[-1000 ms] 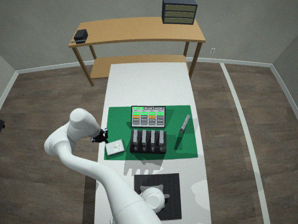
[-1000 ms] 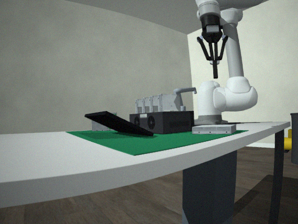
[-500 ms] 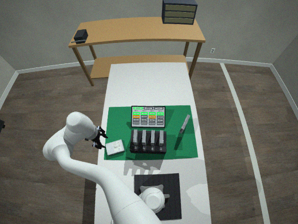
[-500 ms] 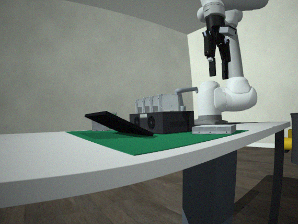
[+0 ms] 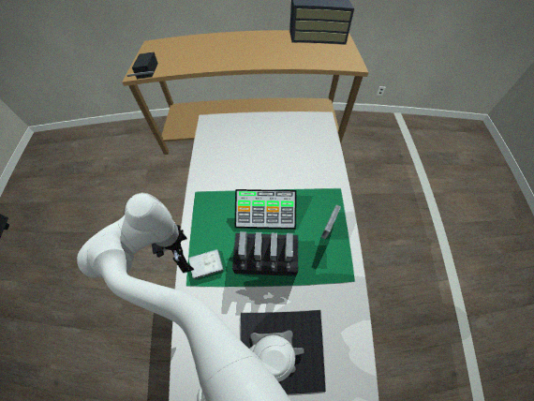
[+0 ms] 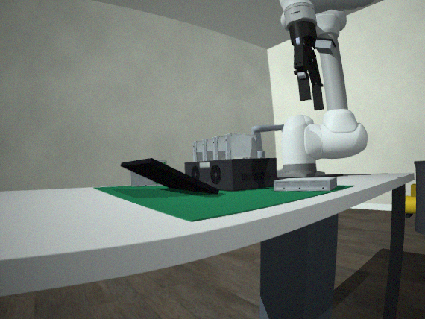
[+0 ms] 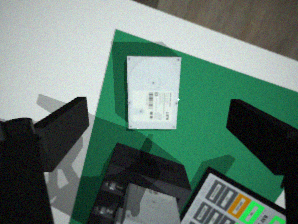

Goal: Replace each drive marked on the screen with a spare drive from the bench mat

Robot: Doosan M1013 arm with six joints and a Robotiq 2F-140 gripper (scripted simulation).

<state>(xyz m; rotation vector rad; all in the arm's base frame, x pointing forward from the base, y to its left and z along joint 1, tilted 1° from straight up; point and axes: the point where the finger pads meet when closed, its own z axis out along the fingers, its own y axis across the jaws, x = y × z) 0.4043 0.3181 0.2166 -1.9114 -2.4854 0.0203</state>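
Top view: the dock (image 5: 265, 267) holds four upright drives beside the screen (image 5: 265, 209); a spare (image 5: 206, 263) (image 6: 305, 184) (image 7: 153, 93) lies flat on the mat (image 5: 213, 239) (image 6: 194, 209) (image 7: 192, 127). Exterior: the gripper (image 5: 186, 271) (image 6: 312, 104) (image 7: 158, 112) hangs above that spare. Wrist: its fingers stand wide apart, empty.

Dock (image 5: 265, 267) (image 6: 254, 174) (image 7: 150, 167) between two spare drives

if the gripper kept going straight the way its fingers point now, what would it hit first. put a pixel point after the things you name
Probably the flat spare drive (image 5: 199, 266) (image 6: 303, 184) (image 7: 150, 75), though depth is unclear.
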